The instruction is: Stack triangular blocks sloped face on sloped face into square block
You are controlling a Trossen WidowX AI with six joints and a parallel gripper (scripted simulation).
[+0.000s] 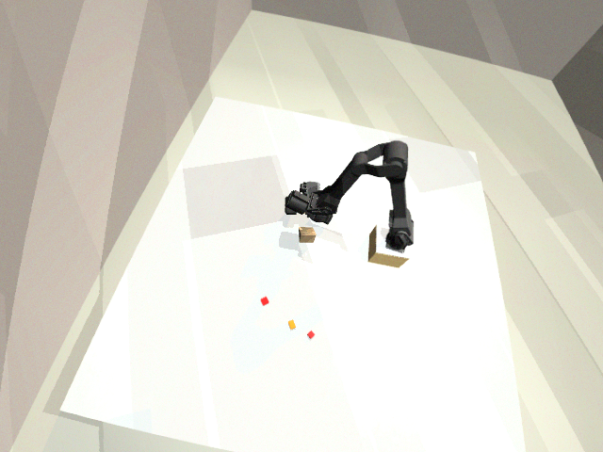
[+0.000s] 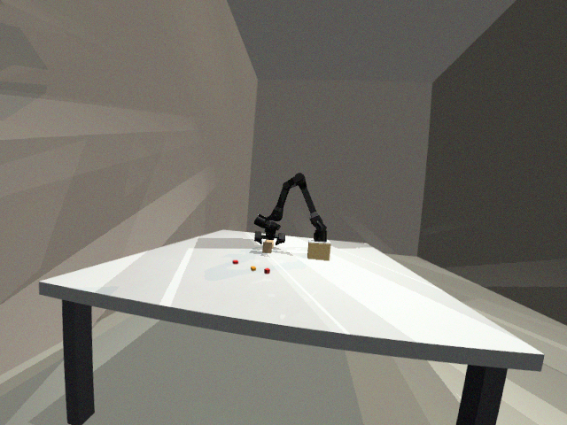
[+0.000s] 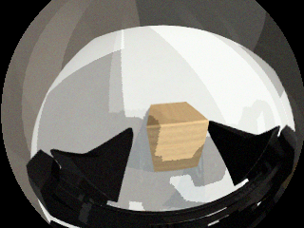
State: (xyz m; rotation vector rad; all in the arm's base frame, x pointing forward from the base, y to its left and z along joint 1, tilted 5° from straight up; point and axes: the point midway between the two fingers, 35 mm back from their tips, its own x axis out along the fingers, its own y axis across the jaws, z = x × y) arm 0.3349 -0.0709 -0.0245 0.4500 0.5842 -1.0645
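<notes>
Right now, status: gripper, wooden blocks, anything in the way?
Gripper open, empty, fingers straddling one wooden block. Second block hidden under the gripper in the top view. Red and orange bits well apart.

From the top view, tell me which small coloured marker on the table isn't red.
The orange marker: it lies between the two red ones.

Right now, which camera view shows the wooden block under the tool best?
The wrist view: the wooden block fills the middle, between the open tool's fingers. In the top view and the exterior view it is small, partly under the tool.
</notes>
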